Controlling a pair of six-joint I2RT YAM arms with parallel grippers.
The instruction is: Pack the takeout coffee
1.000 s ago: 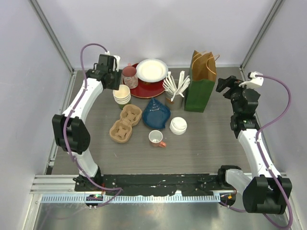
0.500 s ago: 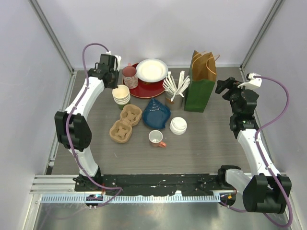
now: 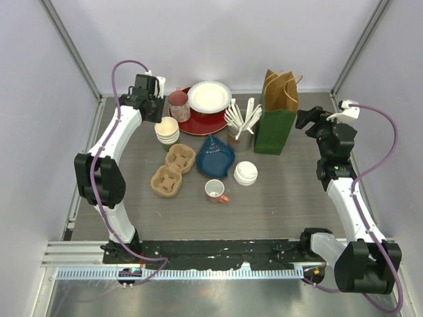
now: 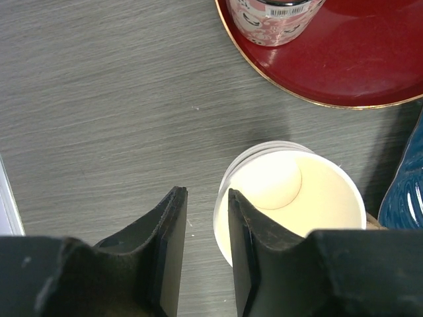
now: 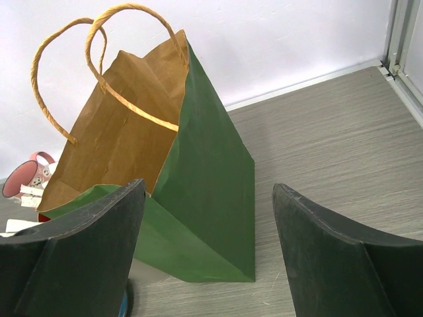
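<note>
A stack of paper cups point(image 3: 167, 129) with cream-white insides stands left of centre, near the red plate. It also shows in the left wrist view point(image 4: 291, 198), seen from above. A stack of white sip lids point(image 3: 245, 173) lies on the table right of centre. My left gripper point(image 3: 153, 105) hovers behind and left of the cup stack. Its jaws point(image 4: 205, 193) stand a narrow gap apart with nothing between them, and the right finger point(image 4: 248, 251) overlaps the cups' left rim in view. My right gripper point(image 3: 305, 117) is wide open and empty point(image 5: 208, 188), just right of the green paper bag point(image 3: 276, 117).
The green bag point(image 5: 198, 191) stands open with brown handles. A cardboard cup carrier point(image 3: 172, 170), a blue dish point(image 3: 215, 157), a white mug with pink handle point(image 3: 215, 190), a cutlery holder point(image 3: 242, 124), a red plate point(image 4: 370, 66) with a white bowl point(image 3: 209, 96) and a pink cup point(image 3: 178, 105) stand around.
My left gripper has shifted slightly at the back left by the cup stack. My right gripper has edged a little left toward the green bag. No object has moved.
</note>
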